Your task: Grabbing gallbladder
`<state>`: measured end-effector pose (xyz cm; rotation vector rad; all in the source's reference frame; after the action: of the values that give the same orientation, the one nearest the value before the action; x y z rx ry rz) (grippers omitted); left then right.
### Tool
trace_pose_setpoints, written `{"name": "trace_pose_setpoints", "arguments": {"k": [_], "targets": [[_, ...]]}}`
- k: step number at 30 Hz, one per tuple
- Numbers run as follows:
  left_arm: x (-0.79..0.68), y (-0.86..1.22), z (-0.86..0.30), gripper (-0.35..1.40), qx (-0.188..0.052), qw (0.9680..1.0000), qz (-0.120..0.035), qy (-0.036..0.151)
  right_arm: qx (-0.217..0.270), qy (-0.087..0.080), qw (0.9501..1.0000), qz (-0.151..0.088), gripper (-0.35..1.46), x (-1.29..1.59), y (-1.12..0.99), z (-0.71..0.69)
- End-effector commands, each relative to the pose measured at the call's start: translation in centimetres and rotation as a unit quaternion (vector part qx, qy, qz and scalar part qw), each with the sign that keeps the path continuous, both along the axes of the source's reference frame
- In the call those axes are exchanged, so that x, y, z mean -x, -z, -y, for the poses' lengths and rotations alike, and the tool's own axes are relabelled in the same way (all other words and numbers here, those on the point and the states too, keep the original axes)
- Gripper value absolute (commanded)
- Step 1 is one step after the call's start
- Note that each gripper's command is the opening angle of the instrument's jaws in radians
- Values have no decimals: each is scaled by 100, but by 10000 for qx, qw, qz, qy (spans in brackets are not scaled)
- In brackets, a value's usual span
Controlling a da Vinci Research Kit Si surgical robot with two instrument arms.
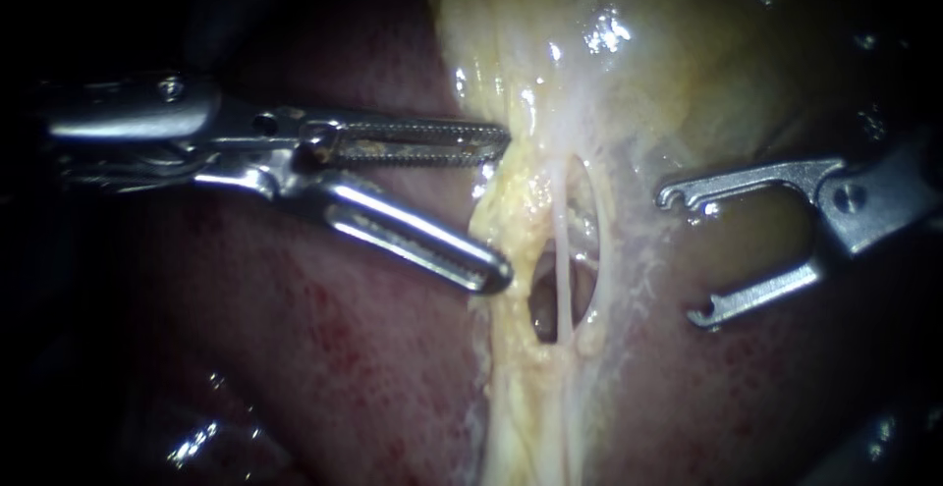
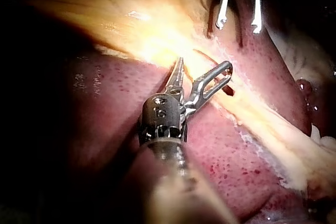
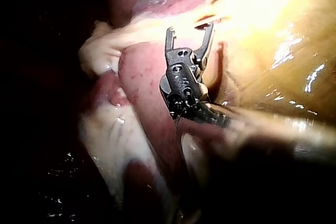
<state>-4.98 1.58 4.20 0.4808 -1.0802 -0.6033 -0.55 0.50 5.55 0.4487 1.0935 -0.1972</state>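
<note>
The pale yellow gallbladder (image 1: pixel 609 54) fills the upper middle of the endoscope view and narrows downward into fatty tissue. A window in that tissue is crossed by a thin whitish tube (image 1: pixel 565 250). My left instrument (image 1: pixel 501 206) stands just left of this tissue with its jaws wide open; the serrated upper jaw's tip reaches the yellow edge, and nothing is gripped. To the right of the tissue my right instrument (image 1: pixel 684 255) is also open and empty. In the left wrist view the left instrument (image 2: pixel 202 72) gapes toward the gallbladder (image 2: pixel 131 19). The right wrist view shows the right instrument (image 3: pixel 190 30) open.
Dark red liver (image 1: pixel 295 349) lies under and on both sides of the yellow band, also liver (image 2: pixel 247 150) and liver (image 3: pixel 147 93). My right instrument (image 2: pixel 239 24) shows beyond the left one in the left wrist view. Wet glints mark the tissue surface.
</note>
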Motion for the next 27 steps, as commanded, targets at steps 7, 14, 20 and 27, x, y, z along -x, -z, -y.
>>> {"name": "trace_pose_setpoints", "arguments": {"k": [7,14,20,27], "targets": [[2,-13,-6,39,-185,9995,-227,149,-2,-2,10000,3,60,0,0,0],[-6,-28,-12,-10,-315,9980,-478,262,-2,0,10000,2,59,0,0,0],[-16,-38,-14,-35,-323,9973,-608,258,-2,1,10000,1,59,0,1,0],[-18,-35,-12,-35,-325,9971,-633,276,-2,1,10000,1,59,1,1,0]]}}
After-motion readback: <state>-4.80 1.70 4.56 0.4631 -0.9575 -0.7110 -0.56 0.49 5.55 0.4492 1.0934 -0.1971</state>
